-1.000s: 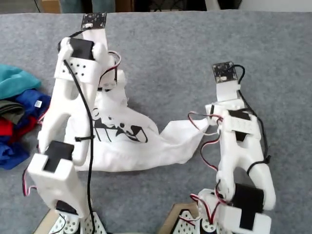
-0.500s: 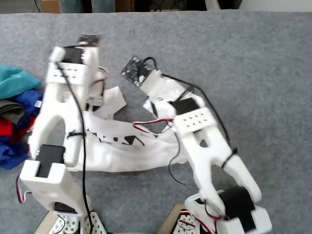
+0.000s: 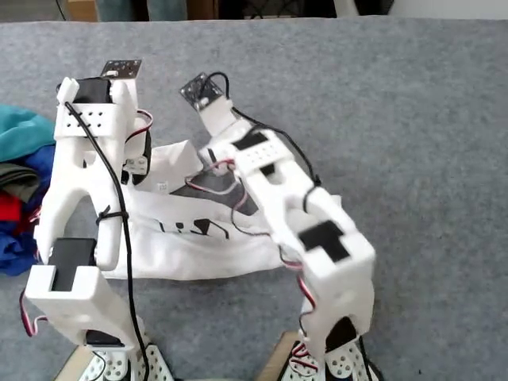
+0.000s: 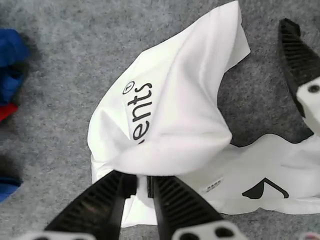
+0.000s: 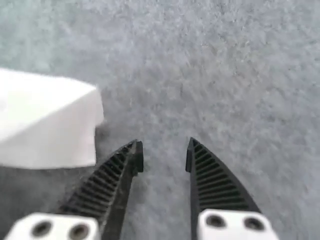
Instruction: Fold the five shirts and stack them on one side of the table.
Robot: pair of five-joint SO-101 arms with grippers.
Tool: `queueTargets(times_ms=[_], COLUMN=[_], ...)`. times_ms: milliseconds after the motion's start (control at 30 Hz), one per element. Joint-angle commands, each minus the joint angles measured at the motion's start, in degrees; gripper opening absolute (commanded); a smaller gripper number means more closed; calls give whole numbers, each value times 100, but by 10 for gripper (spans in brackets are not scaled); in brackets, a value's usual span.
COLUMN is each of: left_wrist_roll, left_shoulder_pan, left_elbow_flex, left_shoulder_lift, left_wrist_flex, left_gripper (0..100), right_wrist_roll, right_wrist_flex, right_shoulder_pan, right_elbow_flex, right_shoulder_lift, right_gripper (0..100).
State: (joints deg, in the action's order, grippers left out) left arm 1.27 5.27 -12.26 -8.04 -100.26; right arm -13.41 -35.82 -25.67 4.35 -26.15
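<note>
Tools on both arms have been shifted within the last second. The right tool [image 5: 165,150], seen a second ago at the right-hand edge of the white shirt [image 3: 198,238], has been swung across to the middle. Its arm is now stretched over the shirt in the high view. Its jaws are held apart with nothing between them. Bare grey table [image 3: 413,119] is seen beneath them, and a white corner of the shirt lies just beside one finger without being touched. From this it is judged that the right-hand part of the shirt has not been carried inward, so no fold has been laid there. How neatly that part lies cannot be told, since much of it is hidden under the arm.

The left tool [image 4: 139,179] has been drawn a little toward the left side of the table and is kept clamped on a fold of the same shirt. A loose printed flap is bunched up ahead of its jaws.

The shirt lies rumpled near the middle of the table between the two arms, not yet a tidy rectangle. A pile of coloured shirts [image 3: 20,182] is left unfolded at the left edge. Most of the task is therefore judged to remain.
</note>
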Motion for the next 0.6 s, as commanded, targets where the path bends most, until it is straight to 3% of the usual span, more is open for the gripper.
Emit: queueTargets(times_ms=[0,333,567], left_wrist_roll=[273,844,835], left_shoulder_pan=[233,963,1200], left_elbow_flex=[-75,-22,-13], left_shoulder_lift=[448,1002,1002], left_wrist_flex=[-53,-53,-53], left_gripper=[33,33,33], right_wrist_roll=[141,79,-97], right_wrist_flex=[-598,-1433,-3420], right_shoulder_pan=[-193,-624,466], right_elbow_flex=[-1402,-2580,-2756], right_shoulder_lift=[-497,-910,-646], right_gripper=[155,106,168])
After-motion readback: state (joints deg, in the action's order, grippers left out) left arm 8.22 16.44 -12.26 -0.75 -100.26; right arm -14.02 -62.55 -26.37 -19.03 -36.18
